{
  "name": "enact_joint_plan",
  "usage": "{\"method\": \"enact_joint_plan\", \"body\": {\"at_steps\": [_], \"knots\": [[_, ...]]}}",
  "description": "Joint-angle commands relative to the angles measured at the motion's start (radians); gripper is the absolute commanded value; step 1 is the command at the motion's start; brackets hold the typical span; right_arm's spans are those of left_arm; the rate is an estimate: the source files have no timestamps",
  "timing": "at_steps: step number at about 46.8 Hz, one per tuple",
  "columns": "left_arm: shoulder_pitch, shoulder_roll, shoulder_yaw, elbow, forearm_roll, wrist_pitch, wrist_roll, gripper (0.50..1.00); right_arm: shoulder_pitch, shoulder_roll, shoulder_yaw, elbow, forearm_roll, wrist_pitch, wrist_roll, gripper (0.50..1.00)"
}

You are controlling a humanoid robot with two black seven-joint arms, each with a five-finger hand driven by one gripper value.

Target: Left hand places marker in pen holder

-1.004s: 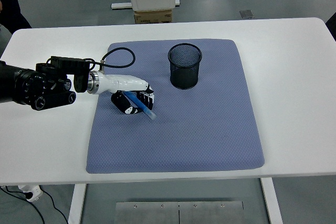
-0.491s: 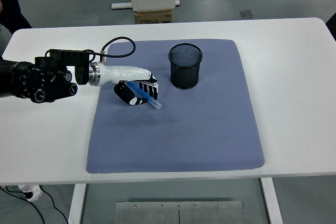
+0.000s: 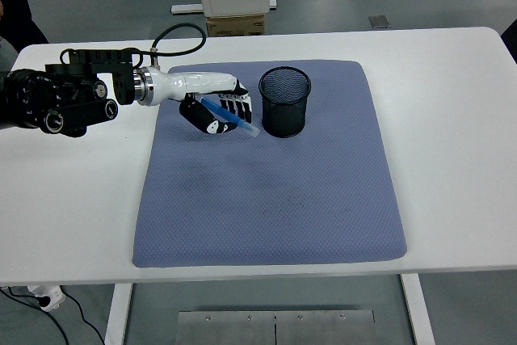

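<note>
left robot hand holds the marker just beside the pen holder

the fingers are curled around the blue marker, which lies tilted, its lower end pointing down to the right, above the grey-blue mat on the white desk. the black mesh pen holder stands upright on the mat, to the right of the hand. the marker is outside the holder.

No readable text or labels anywhere.
</note>
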Motion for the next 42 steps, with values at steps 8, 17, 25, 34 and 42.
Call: {"method": "enact_joint_plan", "body": {"at_steps": [8, 17, 25, 34, 42], "knots": [[-0.025, 0.035, -0.052, 0.000, -0.002, -0.048, 0.000, 0.500, 0.000, 0.000, 0.000, 0.000, 0.000, 0.000, 0.000, 1.000], [-0.030, 0.037, -0.125, -0.001, -0.037, -0.092, 0.000, 0.500, 0.000, 0.000, 0.000, 0.000, 0.000, 0.000, 0.000, 1.000], [-0.028, 0.037, -0.191, 0.000, -0.071, -0.100, 0.003, 0.500, 0.000, 0.000, 0.000, 0.000, 0.000, 0.000, 0.000, 1.000], [-0.022, 0.029, -0.244, 0.000, -0.120, -0.101, 0.002, 0.500, 0.000, 0.000, 0.000, 0.000, 0.000, 0.000, 0.000, 1.000], [-0.004, 0.017, -0.282, 0.000, -0.169, -0.100, 0.002, 0.500, 0.000, 0.000, 0.000, 0.000, 0.000, 0.000, 0.000, 1.000]]}}
